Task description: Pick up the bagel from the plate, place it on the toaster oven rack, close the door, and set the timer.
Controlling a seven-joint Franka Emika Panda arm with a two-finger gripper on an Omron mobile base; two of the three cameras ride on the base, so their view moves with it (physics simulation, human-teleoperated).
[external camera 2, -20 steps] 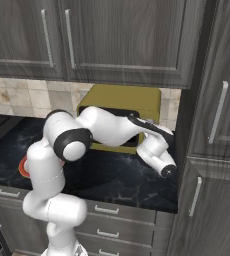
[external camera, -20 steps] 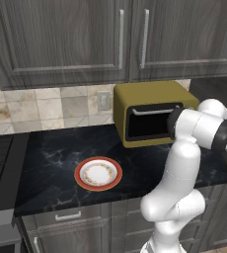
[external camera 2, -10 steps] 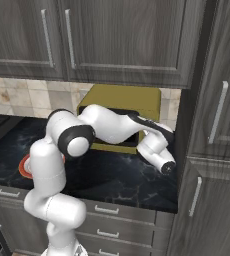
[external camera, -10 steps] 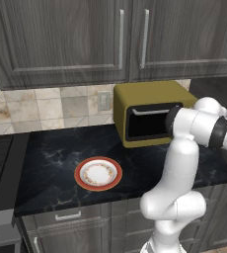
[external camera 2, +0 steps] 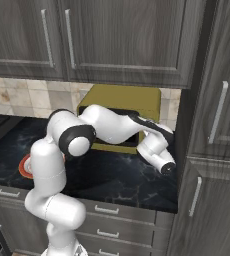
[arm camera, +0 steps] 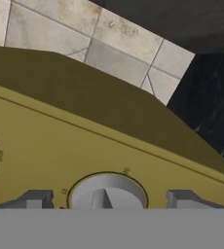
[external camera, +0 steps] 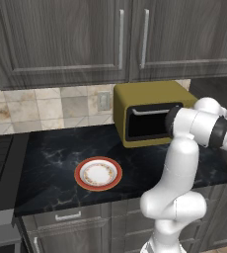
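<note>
Seen from the left base view, the plate (external camera: 98, 174) lies bare on the dark counter (external camera: 51, 163), in front of and to the left of the mustard toaster oven (external camera: 152, 118); the oven's door (external camera: 147, 123) is shut, its silver handle along the top edge, and the bagel cannot be made out. Over in the right base view, the arm reaches across the oven's front. Up close in the hand view, the gripper (arm camera: 104, 200) has its fingers (arm camera: 33, 199) spread apart on either side of a grey dial (arm camera: 106, 192) on the oven's yellow panel.
</note>
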